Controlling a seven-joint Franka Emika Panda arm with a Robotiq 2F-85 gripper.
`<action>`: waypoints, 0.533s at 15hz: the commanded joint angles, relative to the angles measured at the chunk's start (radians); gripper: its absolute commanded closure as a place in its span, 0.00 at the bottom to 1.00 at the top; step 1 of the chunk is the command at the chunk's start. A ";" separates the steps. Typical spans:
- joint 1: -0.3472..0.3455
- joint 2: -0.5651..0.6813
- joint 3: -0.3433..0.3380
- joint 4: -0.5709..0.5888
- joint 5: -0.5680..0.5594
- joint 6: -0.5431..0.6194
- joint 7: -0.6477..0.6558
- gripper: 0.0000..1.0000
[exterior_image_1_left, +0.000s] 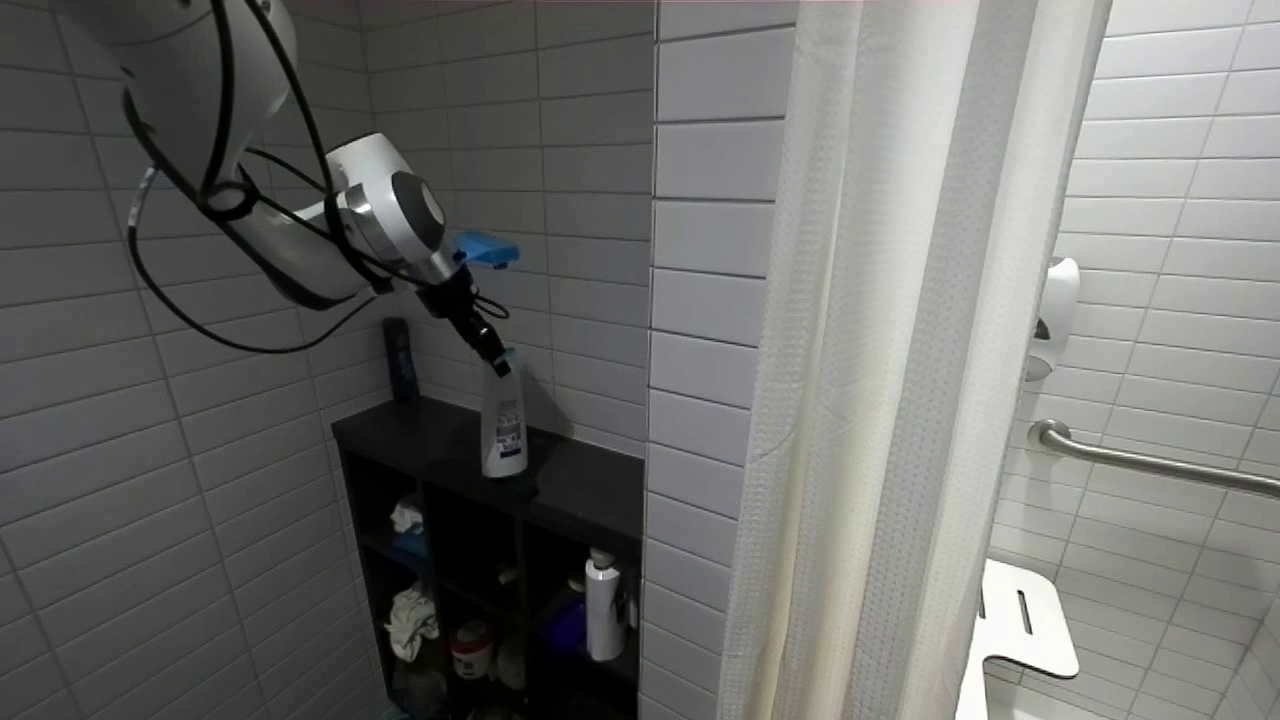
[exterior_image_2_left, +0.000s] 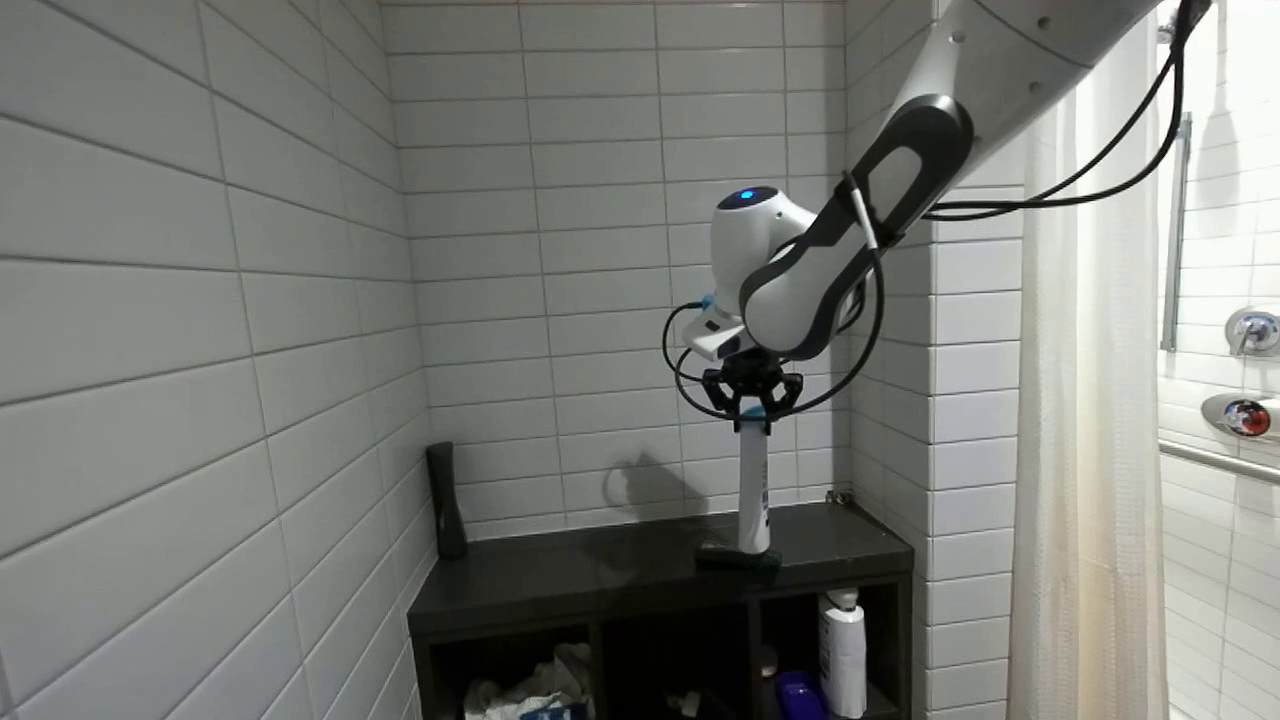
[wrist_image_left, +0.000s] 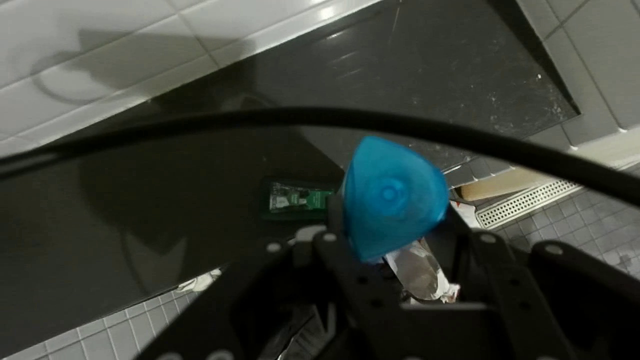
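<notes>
My gripper points down at the top of a white bottle with a blue cap. In an exterior view its fingers are on both sides of the bottle's top. In the wrist view the blue cap sits between the fingertips and hides the bottle's body. The bottle is upright at the front part of a black shelf unit's top. A flat dark green pack lies beside its base. I cannot tell whether the bottle's base touches the top or the pack.
A dark bottle stands in the left corner against tiled walls. Compartments below hold a white bottle, a purple item and cloths. A curtain hangs to the right. A black cable crosses the wrist view.
</notes>
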 joint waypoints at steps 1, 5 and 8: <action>0.023 -0.015 0.008 0.067 -0.046 -0.037 -0.065 0.82; 0.040 -0.003 0.050 0.133 -0.057 -0.030 -0.247 0.82; 0.033 0.026 0.083 0.155 -0.027 0.045 -0.407 0.82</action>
